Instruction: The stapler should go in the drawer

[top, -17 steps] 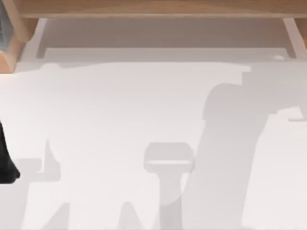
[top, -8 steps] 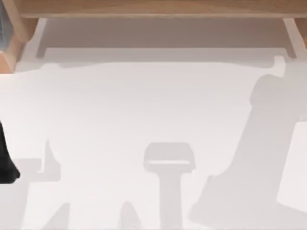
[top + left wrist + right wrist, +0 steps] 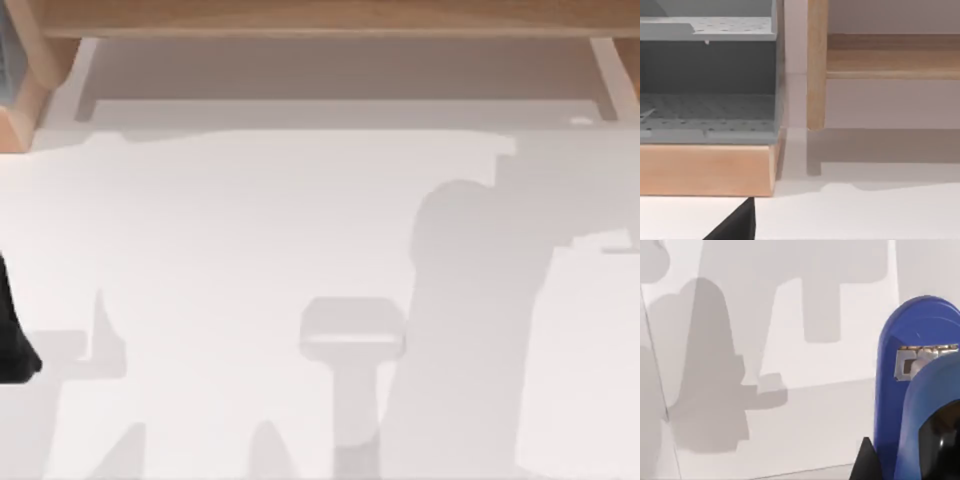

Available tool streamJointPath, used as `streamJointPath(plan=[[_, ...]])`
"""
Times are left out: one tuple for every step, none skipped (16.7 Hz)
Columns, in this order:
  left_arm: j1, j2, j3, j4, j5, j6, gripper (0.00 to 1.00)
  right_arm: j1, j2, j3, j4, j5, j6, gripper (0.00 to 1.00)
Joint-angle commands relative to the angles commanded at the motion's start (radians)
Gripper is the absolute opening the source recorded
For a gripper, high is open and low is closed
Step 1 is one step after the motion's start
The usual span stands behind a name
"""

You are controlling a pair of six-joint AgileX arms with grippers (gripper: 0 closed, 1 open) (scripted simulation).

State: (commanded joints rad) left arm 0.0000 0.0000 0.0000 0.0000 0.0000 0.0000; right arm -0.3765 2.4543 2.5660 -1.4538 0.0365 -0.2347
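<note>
**A:** Anyone following the small blue oblong stapler (image 3: pixel 900 375)? The right wrist view has it right up close, with a silver metal plate (image 3: pixel 920 360) on it and the white table (image 3: pixel 805 405) underneath. I can't tell how wide that gripper's fingers are.

**B:** In the top view, the big arm shadow (image 3: pixel 470 330) swung right half a second ago and is now back mid-right. I'd guess it's carrying the stapler toward the wooden drawer unit (image 3: pixel 320 20) at the far edge. The left arm (image 3: pixel 12 345) is parked at the left edge.
</note>
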Motion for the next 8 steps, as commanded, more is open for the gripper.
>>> streamJointPath(plan=[[0.0, 0.0, 0.0, 0.0, 0.0, 0.0, 1.0, -0.004, -0.031, 0.009, -0.004, 0.006, 0.019, 0.0], [0.0, 0.0, 0.0, 0.0, 0.0, 0.0, 1.0, -0.009, -0.053, 0.016, -0.007, 0.012, 0.035, 0.0], [0.0, 0.0, 0.0, 0.0, 0.0, 0.0, 1.0, -0.014, -0.066, 0.021, -0.006, 0.018, 0.045, 0.0], [0.0, 0.0, 0.0, 0.0, 0.0, 0.0, 1.0, -0.018, -0.069, 0.021, -0.004, 0.022, 0.049, 0.0], [0.0, 0.0, 0.0, 0.0, 0.0, 0.0, 1.0, -0.02, -0.064, 0.017, 0.002, 0.024, 0.048, 0.0], [0.0, 0.0, 0.0, 0.0, 0.0, 0.0, 1.0, -0.02, -0.053, 0.008, 0.009, 0.024, 0.041, 0.0], [0.0, 0.0, 0.0, 0.0, 0.0, 0.0, 1.0, -0.018, -0.035, -0.004, 0.017, 0.021, 0.029, 0.0], [0.0, 0.0, 0.0, 0.0, 0.0, 0.0, 1.0, -0.012, -0.011, -0.02, 0.025, 0.015, 0.013, 0.0]])
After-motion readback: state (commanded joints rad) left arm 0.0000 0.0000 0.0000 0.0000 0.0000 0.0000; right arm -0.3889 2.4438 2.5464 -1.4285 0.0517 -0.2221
